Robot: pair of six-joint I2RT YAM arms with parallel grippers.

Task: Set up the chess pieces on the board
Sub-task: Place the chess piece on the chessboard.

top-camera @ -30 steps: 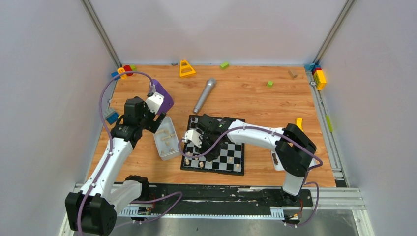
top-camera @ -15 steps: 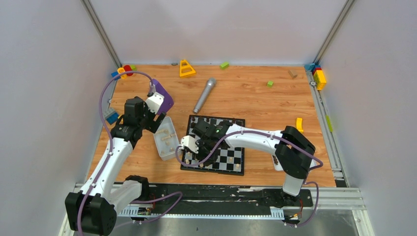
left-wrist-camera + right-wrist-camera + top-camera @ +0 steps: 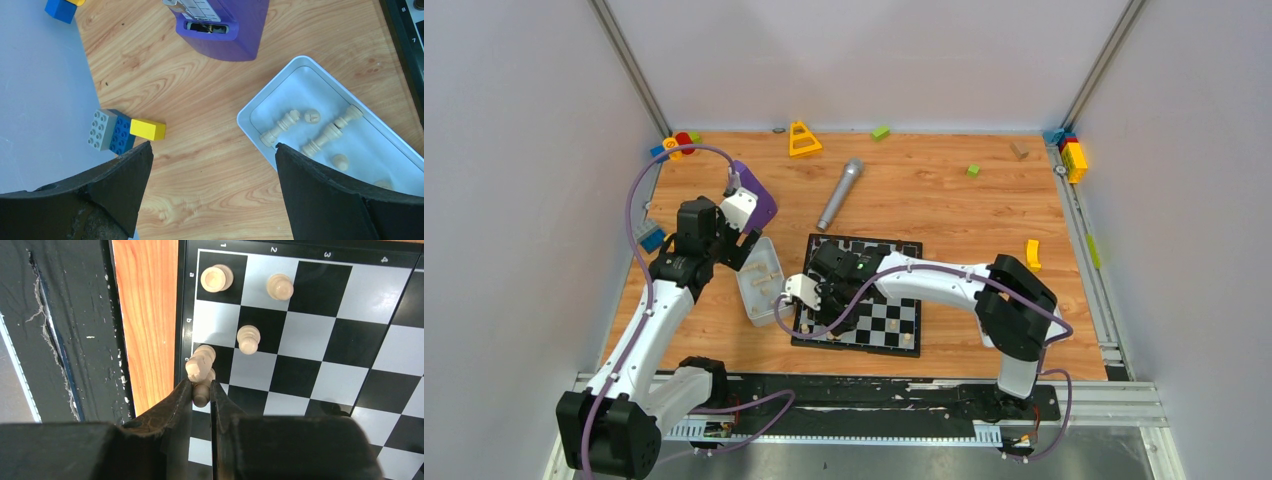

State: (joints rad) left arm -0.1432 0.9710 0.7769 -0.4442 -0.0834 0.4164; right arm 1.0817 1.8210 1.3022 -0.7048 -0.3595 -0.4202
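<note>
- Wood table point(image 3: 944, 200), grey walls on three sides; loose blocks along far and left edges, mic point(image 3: 840, 193) lying far of the board point(image 3: 894, 320).
- Board sits near-centre. Three pale pieces stand at its near-left corner: point(image 3: 216, 278), point(image 3: 279, 286), point(image 3: 248, 337).
- R gripper point(image 3: 201, 390) is over the board's near edge, fingers pressed in on the upper part of a pale piece point(image 3: 200, 365).
- Held piece: its base sticks out past the fingertips and leans a bit, so it is not quite upright. It is over the light square next to c, just right of the corner pieces. Can't tell if the base touches the board.
- Key relation: target square is directly under the piece, so the drop looks straight down w/ little sideways shift. Nearest neighbour is the piece one square left, almost touching.
- Judgement: placing step, prob. near release. Risk is the lean tipping the piece as the fingers part.
- L gripper point(image 3: 212, 150) is spread wide, holding nothing, hovering beside the tray point(image 3: 325, 87) left of the board.
- Tray holds more pale pieces lying on their sides, e.g. point(image 3: 280, 127), point(image 3: 330, 132), long axes running diagonally. L arm is nearer to them.
- Purple box point(image 3: 220, 30) is just far of the tray.
</note>
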